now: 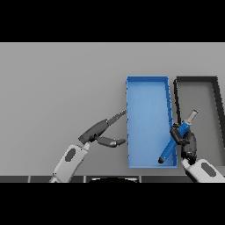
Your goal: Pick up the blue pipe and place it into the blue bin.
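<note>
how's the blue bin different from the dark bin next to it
The blue bin is bright blue; the dark bin has black walls and a grey floor. The blue pipe, held by the right hand, hangs tilted over the blue bin's right wall, its upper end reaching toward the dark bin. Both are open rectangles, side by side.

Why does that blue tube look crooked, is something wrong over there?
Nothing looks broken or spilled. The blue pipe is tilted because the right hand grips it, slanting across the right wall of the blue bin. The left hand rests open beside the bin.
</note>
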